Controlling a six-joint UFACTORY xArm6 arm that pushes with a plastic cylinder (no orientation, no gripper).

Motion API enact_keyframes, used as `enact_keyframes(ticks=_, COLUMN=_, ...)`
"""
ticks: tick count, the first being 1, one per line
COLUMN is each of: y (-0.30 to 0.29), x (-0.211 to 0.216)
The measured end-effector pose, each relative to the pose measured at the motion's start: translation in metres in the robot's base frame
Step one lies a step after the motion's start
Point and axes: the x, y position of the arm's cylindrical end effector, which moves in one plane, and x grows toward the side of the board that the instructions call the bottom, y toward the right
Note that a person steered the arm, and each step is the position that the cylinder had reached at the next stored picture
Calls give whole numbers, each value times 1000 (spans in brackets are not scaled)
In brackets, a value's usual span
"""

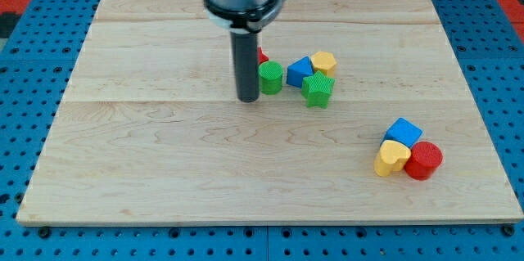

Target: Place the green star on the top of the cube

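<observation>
My tip (pixel 248 97) rests on the wooden board (pixel 147 171), just left of a green cylinder (pixel 271 77); it is a bare rod with nothing to grip. Right of that cylinder sit a blue block (pixel 300 70), the green star (pixel 318 90) and a yellow block (pixel 324 61). Well apart at the near right cluster a blue cube (pixel 403 131), a yellow heart (pixel 391 158) and a red cylinder (pixel 423 160).

— What carries everything?
— A pale wooden surface (pixel 164 179), plank-seamed.
— And on it?
— Near the middle: green cylinder (pixel 271 76), blue block (pixel 300 71), yellow block (pixel 324 61), green star (pixel 318 90), a red block (pixel 262 55) (mostly hidden). Toward the view's right: blue cube (pixel 404 132), yellow heart-like block (pixel 391 158), red cylinder (pixel 424 160), all touching.
</observation>
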Motion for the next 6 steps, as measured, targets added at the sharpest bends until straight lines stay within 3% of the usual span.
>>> enact_keyframes(ticks=2, y=67, x=-18)
enact_keyframes(ticks=4, y=94, x=7)
enact_keyframes(ticks=6, y=160, x=2)
